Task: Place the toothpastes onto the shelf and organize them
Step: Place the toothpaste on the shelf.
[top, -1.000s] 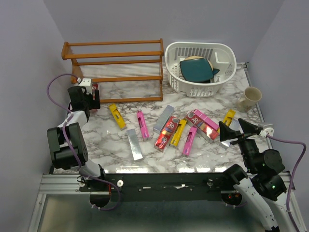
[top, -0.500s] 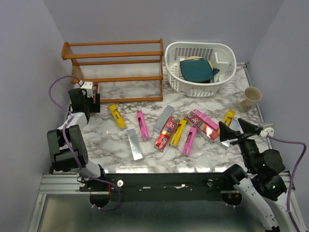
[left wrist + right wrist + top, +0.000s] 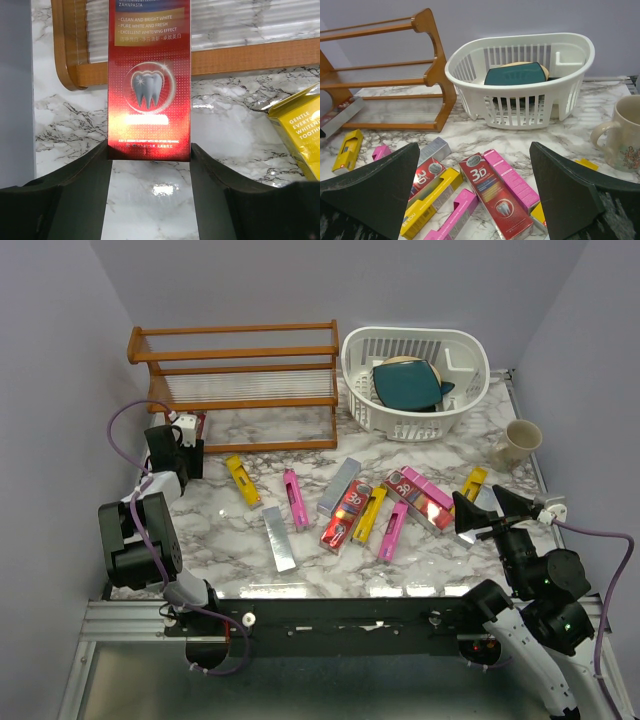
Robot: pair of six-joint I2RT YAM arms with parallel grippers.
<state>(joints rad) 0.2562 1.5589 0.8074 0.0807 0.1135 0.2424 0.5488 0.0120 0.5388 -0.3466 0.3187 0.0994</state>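
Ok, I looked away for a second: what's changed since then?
The left gripper has closed in on the red toothpaste carton by the shelf; its fingers now touch both sides. The other toothpastes, the basket and the open right gripper stayed put.

Walls: plain pale lavender on 3 sides, i.e. back wall [image 3: 330,280], L wall [image 3: 50,360], R wall [image 3: 590,330], all matte. Table [image 3: 230,540]: white marble-look top w/ grey veining, glossy. Near edge: silver slotted aluminium rail [image 3: 120,620] running L–R. Below it is a grey-green panel [image 3: 130,685]; can't tell if that's floor. Light: even, from overhead, soft short shadows. Bright glare patch [image 3: 162,190] on the marble in left wrist view, plus a pale sheen along the front edge of the top.
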